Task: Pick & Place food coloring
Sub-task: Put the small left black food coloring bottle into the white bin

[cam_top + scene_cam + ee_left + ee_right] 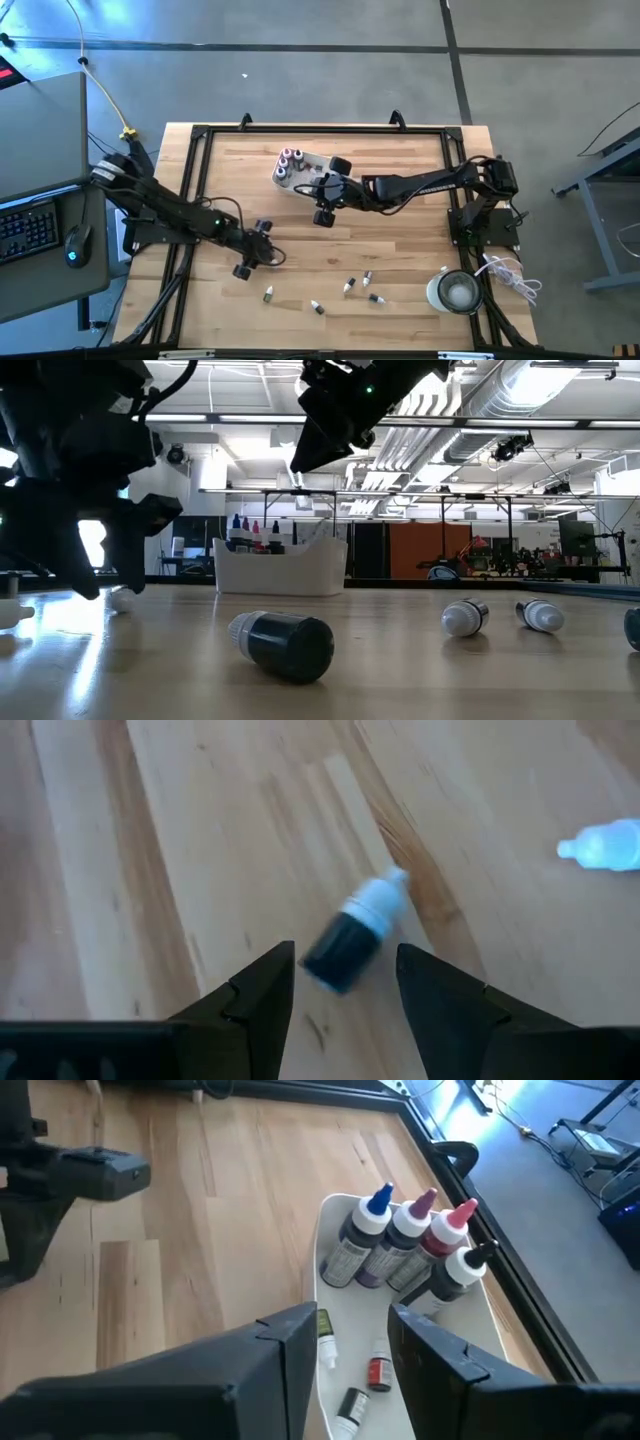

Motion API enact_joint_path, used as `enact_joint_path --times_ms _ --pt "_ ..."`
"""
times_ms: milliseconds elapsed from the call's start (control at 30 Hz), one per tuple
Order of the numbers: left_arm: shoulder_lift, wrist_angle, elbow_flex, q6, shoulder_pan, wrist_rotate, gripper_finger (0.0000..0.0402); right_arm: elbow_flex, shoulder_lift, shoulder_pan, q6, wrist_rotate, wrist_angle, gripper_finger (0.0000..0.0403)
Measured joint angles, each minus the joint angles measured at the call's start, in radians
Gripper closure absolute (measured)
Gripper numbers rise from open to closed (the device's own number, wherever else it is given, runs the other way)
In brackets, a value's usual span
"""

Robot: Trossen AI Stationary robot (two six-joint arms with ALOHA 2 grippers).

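Several food coloring bottles lie on their sides on the wooden table near its front edge. One dark bottle with a white cap lies just beyond my left gripper's open fingers, which stand low over the table, apart from it. My right gripper hangs open and empty above the white tray. In the tray, larger dropper bottles stand upright and small bottles lie flat.
A round clear container stands at the front right corner. A black frame runs around the table's edges. Bare wood lies between the tray and the loose bottles. A second pale bottle lies farther off from my left gripper.
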Motion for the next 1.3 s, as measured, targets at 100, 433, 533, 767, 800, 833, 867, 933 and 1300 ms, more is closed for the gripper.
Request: enact_joint_path --times_ms 100,433,533,767,800,833,867,933,1300 --pt "0.027 0.016 0.0 -0.001 0.0 0.013 0.0228 0.0 0.0 0.0 -0.002 0.0 -0.001 0.0284" --pt "0.09 0.129 0.001 -0.083 0.0 0.007 0.0228 0.0 0.0 -0.001 -0.046 0.005 -0.001 0.0284" --pt "0.09 0.135 0.001 -0.127 0.0 -0.004 0.0228 0.0 0.0 -0.001 -0.047 0.006 -0.001 0.0284" --pt "0.09 0.135 0.001 -0.165 0.0 -0.023 0.0236 0.0 0.0 -0.001 -0.064 0.006 -0.001 0.0284" --pt "0.09 0.135 0.001 -0.175 0.0 -0.028 0.0243 0.0 0.0 -0.001 -0.064 0.006 -0.001 0.0284" --pt "0.09 0.135 0.001 -0.187 0.0 -0.038 0.0251 0.0 0.0 -0.001 -0.064 0.006 -0.001 0.0284" --pt "0.09 0.134 0.001 -0.199 0.0 -0.047 0.0261 0.0 0.0 -0.001 -0.064 0.006 -0.001 0.0284" --pt "0.089 0.129 0.001 -0.213 0.0 -0.056 0.0283 0.0 0.0 -0.001 -0.063 0.006 -0.001 0.0284" --pt "0.088 0.144 0.045 -0.242 0.004 -0.252 0.0326 0.0 -0.04 0.0 -0.045 0.035 -0.161 0.0284"
